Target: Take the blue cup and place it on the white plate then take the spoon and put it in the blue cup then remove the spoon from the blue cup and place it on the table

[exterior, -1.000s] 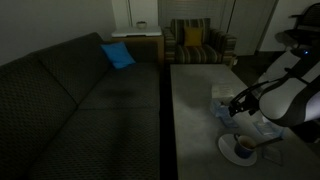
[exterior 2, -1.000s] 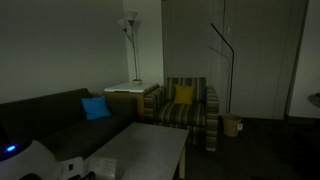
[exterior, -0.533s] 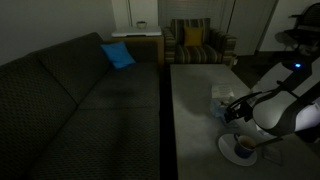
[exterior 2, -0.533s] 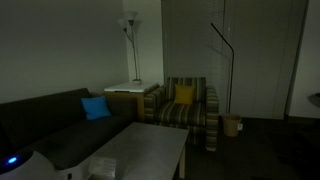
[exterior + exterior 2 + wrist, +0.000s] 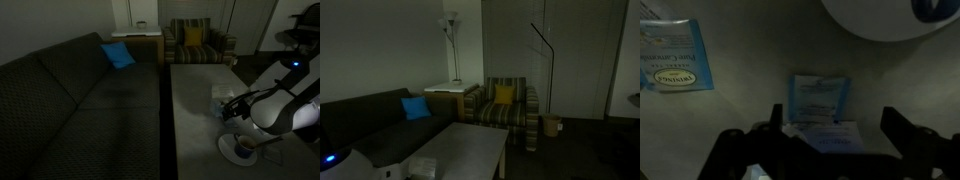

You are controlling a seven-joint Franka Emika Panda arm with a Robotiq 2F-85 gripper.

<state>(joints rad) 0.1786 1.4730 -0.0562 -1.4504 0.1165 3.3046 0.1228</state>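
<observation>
The blue cup (image 5: 243, 146) stands on the white plate (image 5: 231, 152) near the front right of the grey table (image 5: 195, 120). In the wrist view the plate (image 5: 875, 18) fills the top right, with the cup (image 5: 940, 8) at the corner. My gripper (image 5: 229, 111) hovers over the table just beyond the plate. Its fingers are spread open and empty (image 5: 833, 125), above small paper packets (image 5: 820, 97). I can make out the spoon in the cup.
A pale blue-white box (image 5: 220, 98) sits on the table beside the gripper. Another packet (image 5: 676, 56) lies at the left of the wrist view. A dark sofa (image 5: 80, 110) runs along the table's side. A striped armchair (image 5: 510, 105) stands beyond its far end.
The arm has shifted, and the gripper has moved a little lower and away from the plate, toward the packets. The cup and plate have not moved.
</observation>
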